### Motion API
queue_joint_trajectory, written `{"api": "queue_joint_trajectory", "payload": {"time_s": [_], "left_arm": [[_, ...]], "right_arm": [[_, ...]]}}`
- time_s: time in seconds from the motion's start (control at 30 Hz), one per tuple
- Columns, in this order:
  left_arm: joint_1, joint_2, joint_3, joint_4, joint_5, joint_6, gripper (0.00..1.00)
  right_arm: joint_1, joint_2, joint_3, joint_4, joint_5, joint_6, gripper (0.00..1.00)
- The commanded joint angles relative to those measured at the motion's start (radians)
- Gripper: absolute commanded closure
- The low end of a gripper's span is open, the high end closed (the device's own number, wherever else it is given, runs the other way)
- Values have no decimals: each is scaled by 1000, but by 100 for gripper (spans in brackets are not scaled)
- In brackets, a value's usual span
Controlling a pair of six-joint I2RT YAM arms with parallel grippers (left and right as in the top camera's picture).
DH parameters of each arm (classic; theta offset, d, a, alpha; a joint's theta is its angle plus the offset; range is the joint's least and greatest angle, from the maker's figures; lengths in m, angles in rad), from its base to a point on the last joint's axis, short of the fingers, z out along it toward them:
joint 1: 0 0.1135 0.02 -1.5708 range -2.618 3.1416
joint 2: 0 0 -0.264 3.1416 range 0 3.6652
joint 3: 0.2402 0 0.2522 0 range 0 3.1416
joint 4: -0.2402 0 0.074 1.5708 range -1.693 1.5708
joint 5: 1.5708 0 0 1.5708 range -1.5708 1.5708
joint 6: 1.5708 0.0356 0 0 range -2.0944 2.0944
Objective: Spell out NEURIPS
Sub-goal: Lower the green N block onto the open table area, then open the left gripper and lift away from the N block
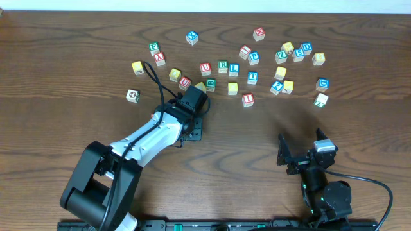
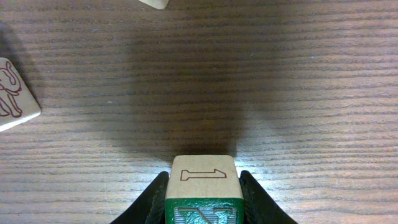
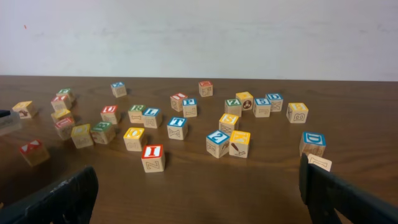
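Left tool [image 2: 203,202] is clamped on the N cube [image 2: 203,177]. The green N face points toward the wrist camera, the face above it carries a brown outlined 1, and the black jaws are tight against both sides. Can't tell whether the cube is touching the worktop [image 2: 280,74] or is just off it. From overhead the tool body hides that cube completely. It sits at the near-left edge of the block scatter. A yellow cube [image 1: 200,86] is just beside it on the far side, and a green-topped cube [image 1: 210,84], letter not readable, is just right of that. Right tool [image 1: 303,149] is wide open with nothing between the fingers, near-right on the worktop and well apart from the blocks. Other letters I can read:

- U cube [image 1: 205,67], red, and R cube [image 1: 222,66], green, stand side by side in the far-middle row.
- A blue L cube [image 1: 234,69] is just beside the R on the right, and a blue T cube [image 1: 252,77] is further right.
- I cube [image 1: 248,99], red, stands alone on the near side of that row. In the right wrist view it is the red block closest to the camera.

The other blocks spread far and right, with letters too small to call.
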Motion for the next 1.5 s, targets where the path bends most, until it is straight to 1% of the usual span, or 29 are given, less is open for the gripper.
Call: {"api": "queue_joint_trajectory", "payload": {"time_s": [0.0, 0.47, 0.5, 0.57, 0.6, 0.63, 0.77, 0.97, 1.27, 1.47], "left_arm": [[-2, 11, -23, 5, -28, 6, 93], [-2, 11, -38, 11, -45, 2, 92], [-2, 11, -38, 12, -45, 1, 91], [-2, 11, -38, 12, -45, 1, 83], [-2, 11, -38, 11, -45, 1, 74], [-2, 11, -38, 11, -45, 2, 70], [-2, 11, -38, 12, -44, 1, 66], [-2, 11, -38, 12, -44, 1, 53], [-2, 10, -28, 11, -39, 2, 52], [-1, -20, 31, -21, -38, 22, 51]], "right_arm": [[-8, -3, -1, -5, -2, -5, 1], [-8, -3, -1, -5, -2, -6, 1], [-8, -3, -1, -4, -2, -6, 1], [-8, -3, -1, -5, -2, -6, 1], [-8, -3, -1, -5, -2, -6, 1], [-8, -3, -1, -5, -2, -6, 1], [-8, -3, -1, -5, -2, -6, 1], [-8, -3, -1, -5, -2, -6, 1], [-8, -3, -1, -4, -2, -6, 1], [-8, -3, -1, -4, -2, -6, 1]]}}
